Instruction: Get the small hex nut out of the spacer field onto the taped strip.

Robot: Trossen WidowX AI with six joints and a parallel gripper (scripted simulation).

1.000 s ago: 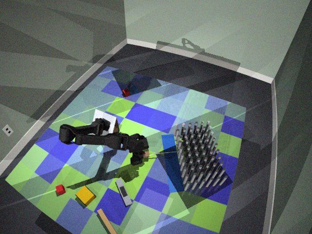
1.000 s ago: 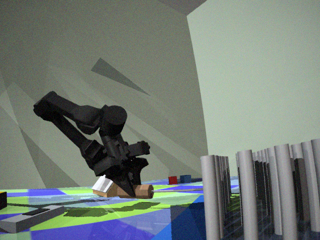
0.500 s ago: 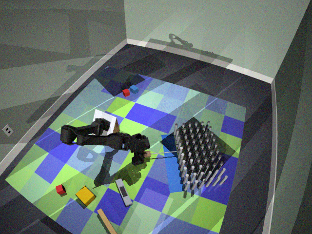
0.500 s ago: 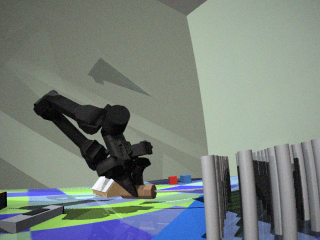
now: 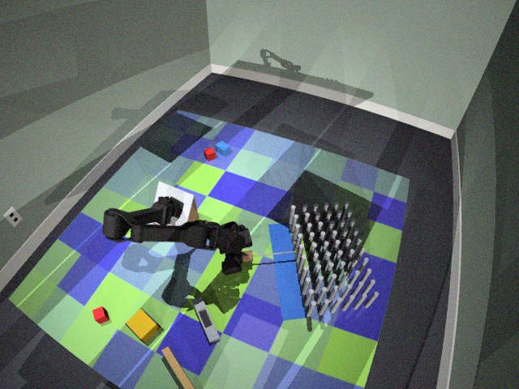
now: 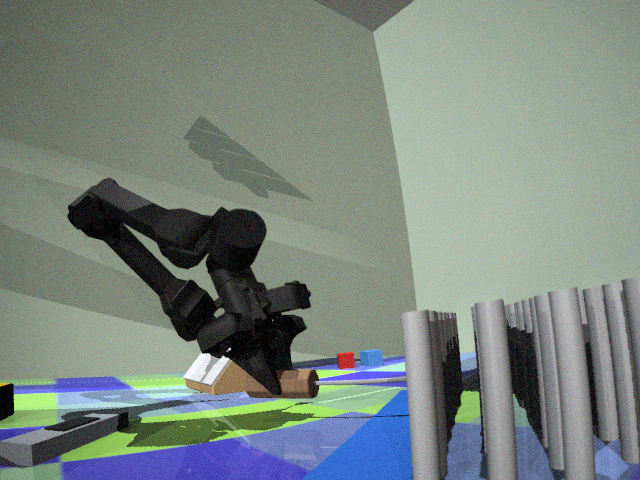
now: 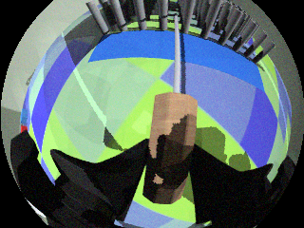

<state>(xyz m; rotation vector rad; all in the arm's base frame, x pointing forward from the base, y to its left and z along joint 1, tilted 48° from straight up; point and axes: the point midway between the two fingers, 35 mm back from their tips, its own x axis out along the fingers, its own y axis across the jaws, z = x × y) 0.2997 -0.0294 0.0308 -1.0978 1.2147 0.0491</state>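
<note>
The top view looks down from high and far onto the whole surface [image 5: 348, 356]. The exterior view sits low beside the spacers [image 6: 423, 392], facing the arm [image 6: 170, 242]. The wrist view looks close along the rod [image 7: 178, 57] toward the same spacers.

Red cube [image 5: 209, 153] close beside blue cube [image 5: 223, 147]; lone red cube [image 5: 100, 314] near yellow block [image 5: 142, 324].

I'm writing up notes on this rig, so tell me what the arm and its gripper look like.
The arm is matte black throughout, built of chunky, boxy links with rounded joint housings. The gripper is black too, with flat tapered fingers. No cables, labels or markings show.
</note>
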